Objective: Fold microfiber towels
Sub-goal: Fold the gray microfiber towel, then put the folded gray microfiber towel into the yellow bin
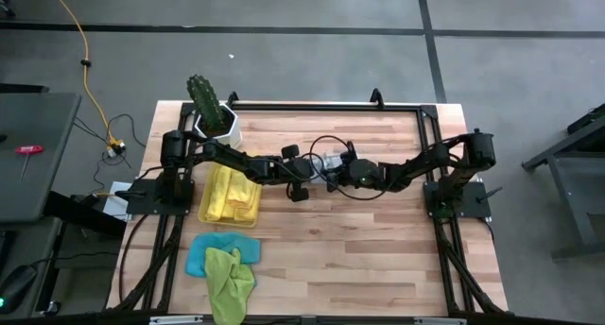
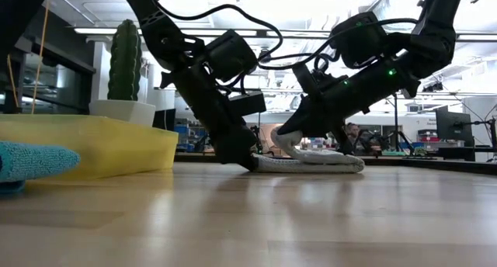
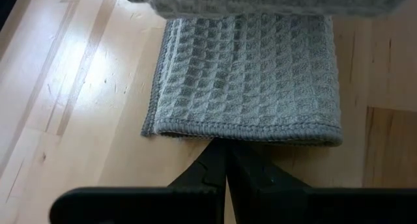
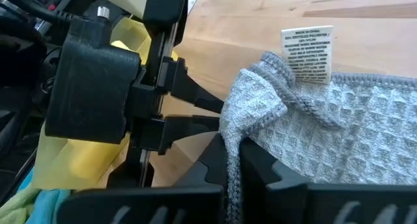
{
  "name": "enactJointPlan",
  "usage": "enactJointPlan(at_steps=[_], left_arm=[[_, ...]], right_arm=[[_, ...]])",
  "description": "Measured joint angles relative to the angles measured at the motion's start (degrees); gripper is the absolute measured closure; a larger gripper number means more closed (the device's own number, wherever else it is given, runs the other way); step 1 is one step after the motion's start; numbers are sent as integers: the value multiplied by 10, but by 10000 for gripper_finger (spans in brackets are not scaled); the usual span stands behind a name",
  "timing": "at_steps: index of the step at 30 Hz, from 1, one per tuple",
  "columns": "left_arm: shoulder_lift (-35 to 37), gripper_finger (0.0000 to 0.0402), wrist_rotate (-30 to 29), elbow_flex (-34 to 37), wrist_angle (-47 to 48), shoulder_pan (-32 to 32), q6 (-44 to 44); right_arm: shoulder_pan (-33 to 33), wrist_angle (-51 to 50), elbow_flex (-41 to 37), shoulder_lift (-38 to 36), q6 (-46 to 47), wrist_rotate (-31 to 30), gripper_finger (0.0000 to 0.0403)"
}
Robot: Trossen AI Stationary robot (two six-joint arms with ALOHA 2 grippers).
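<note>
The grey towel (image 3: 247,74) lies near the middle of the wooden surface (image 1: 378,259), between the two arms, already doubled over into a flat band. Its waffle weave and stitched hem show clearly in the left wrist view; it looks light, soft and floppy, with a grippy texture that should not slip from a pinch but will sag and crease wherever it is unsupported.

The right claw (image 4: 233,160) is pinching a bunched corner of the grey towel, close by the white care label (image 4: 307,55), and lifts that corner slightly off the surface in the low view. The left claw (image 3: 225,167) has its fingers pressed together, tips down at the hemmed edge of the cloth; whether it pins the hem or merely touches the wood beside it is hard to tell.

A cloth this limp is best taken at a corner or along the hem, where the stitching gives some body, and carried low so the fold lands square.

The other towels wait at the left: yellow towels (image 1: 236,195) in the translucent yellow tray (image 1: 205,212), and nearer the front edge a lime green towel (image 1: 230,282) draped over a light blue towel (image 1: 200,254). A potted cactus (image 1: 206,103) stands at the far left corner.
</note>
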State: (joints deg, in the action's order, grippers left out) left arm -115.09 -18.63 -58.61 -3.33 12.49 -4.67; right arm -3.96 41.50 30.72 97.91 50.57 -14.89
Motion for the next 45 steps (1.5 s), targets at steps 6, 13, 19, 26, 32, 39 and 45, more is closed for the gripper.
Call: enactJointPlan(at_steps=[6,13,19,26,32,39,45], left_arm=[[0,401,0,0,0,0,0],[0,401,0,0,-1,0,0],[0,402,0,0,-3,0,0],[0,402,-26,0,-5,-1,0],[20,401,-57,1,32,-10,-9],[96,401,-107,7,133,-19,2],[168,401,-75,57,67,-21,13]], right_arm=[[0,3,0,2,4,-12,402],[0,13,0,3,-1,-14,389],[0,49,0,4,-13,-15,298],[0,74,0,4,-47,-29,195],[-3,95,0,-13,-115,-43,170],[-8,-54,0,-113,-183,-119,170],[10,-243,0,-195,-179,-205,170]])
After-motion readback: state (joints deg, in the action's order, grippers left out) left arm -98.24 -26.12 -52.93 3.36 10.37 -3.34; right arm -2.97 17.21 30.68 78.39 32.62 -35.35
